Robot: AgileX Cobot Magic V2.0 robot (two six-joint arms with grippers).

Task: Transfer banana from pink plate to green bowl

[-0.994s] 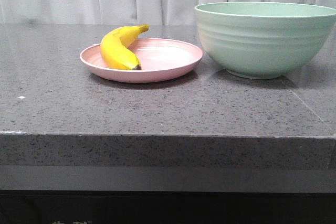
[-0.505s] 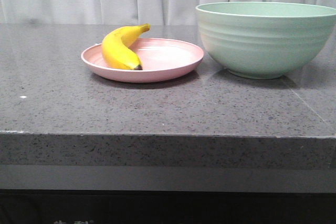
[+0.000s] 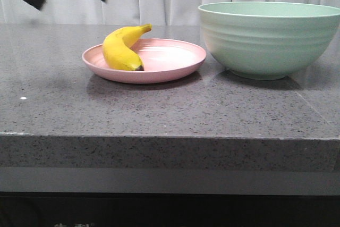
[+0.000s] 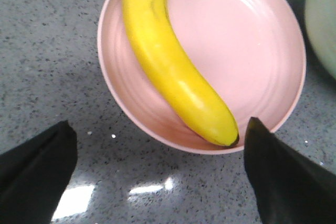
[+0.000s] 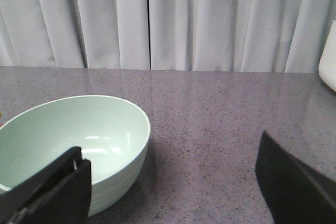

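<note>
The banana is bright yellow, smoothly curved, with a dark brown tip and a short stem. It lies on the pink plate, on the side away from the green bowl, its stem end passing over the plate's far rim. The left gripper hangs above the plate, jaws wide apart, holding nothing. The right gripper is high above the table, away from the bowl, also spread and empty.

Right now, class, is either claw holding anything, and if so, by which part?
Nothing is held. The left claw is open above the banana, not touching it; the right claw is open and holds nothing.
</note>
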